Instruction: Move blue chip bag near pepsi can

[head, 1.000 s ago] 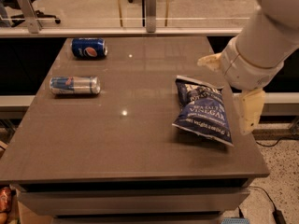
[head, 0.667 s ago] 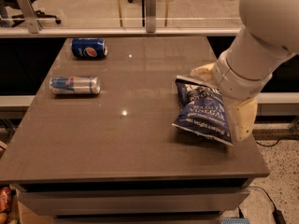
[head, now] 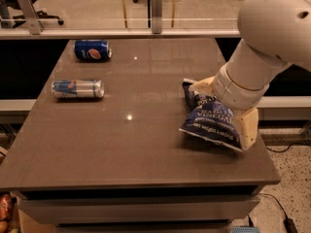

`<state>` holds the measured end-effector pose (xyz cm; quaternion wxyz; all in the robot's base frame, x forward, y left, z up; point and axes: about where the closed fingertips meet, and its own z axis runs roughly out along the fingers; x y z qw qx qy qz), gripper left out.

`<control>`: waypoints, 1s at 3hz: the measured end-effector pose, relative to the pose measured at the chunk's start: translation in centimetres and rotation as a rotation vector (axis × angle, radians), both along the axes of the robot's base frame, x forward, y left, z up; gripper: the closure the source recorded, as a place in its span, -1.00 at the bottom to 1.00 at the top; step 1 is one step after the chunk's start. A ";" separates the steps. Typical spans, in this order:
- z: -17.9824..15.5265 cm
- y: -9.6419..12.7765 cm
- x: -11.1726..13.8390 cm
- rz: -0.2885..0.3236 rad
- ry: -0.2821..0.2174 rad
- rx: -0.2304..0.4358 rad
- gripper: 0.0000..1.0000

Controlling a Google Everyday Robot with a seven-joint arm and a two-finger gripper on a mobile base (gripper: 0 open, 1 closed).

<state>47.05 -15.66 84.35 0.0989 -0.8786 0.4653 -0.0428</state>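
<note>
Arm has come down and left since the prior frames; gripper (head: pixel 224 111) now sits over the blue chip bag (head: pixel 209 124) at the right edge of the surface (head: pixel 146 149). It has not clamped yet. Bag unmoved, crinkly foil, puffed. Pepsi can (head: pixel 92 50), a smooth cylinder on its side, lies well apart at far left, so the transfer is not yet begun.

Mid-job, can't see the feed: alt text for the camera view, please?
The gripper sits at the blue chip bag on the table's right side, the arm hiding the bag's upper right. The pepsi can lies on its side at the far left; a slimmer silver-blue can lies nearer, by the left edge.
</note>
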 end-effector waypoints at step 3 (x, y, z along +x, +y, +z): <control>-1.7 0.4 0.7 0.050 0.050 0.008 0.28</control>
